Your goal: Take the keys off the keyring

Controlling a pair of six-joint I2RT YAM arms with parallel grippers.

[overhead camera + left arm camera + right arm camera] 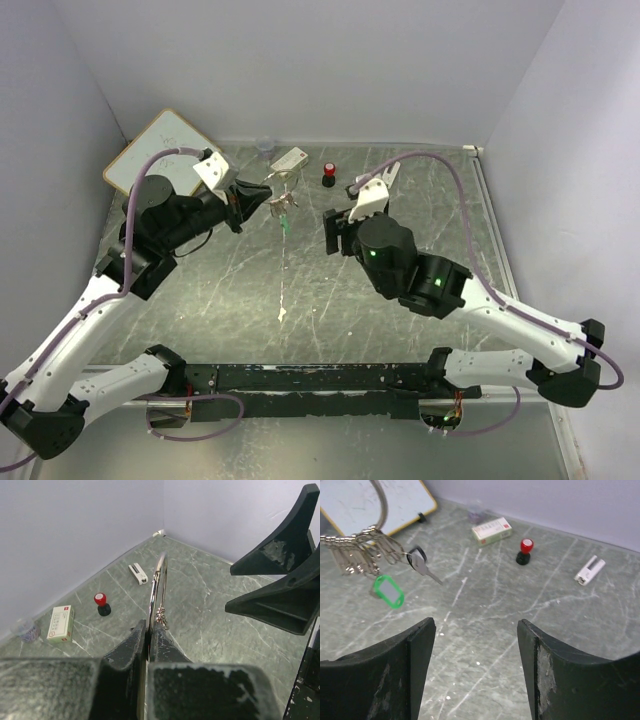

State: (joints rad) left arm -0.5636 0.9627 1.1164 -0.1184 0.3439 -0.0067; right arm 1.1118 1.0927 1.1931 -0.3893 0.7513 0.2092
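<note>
Overhead, the left arm reaches across the counter [400, 300] with left fingers [262, 197] clamped on the keyring [281, 199], right fingers [334, 232] spread wide nearby, facing it; the left wrist shows the ring edge-on, held above the counter; the right wrist reveals dangling keys [357, 555], one black-headed, and a green tag [389, 591].

This is a robotics lab test cell. The left arm [95, 300] and right arm [510, 315], 2 white-and-black machines, are bolted to a black rail [320, 378] at the near edge of a grey-green marbled counter [400, 290]. Plain pale walls [330, 60] box it in on 3 sides. Purple cables [133, 195] trail along the arms. Small props lie about: a whiteboard [150, 150], a red-topped stamp [328, 176] and a little box [289, 158].
</note>
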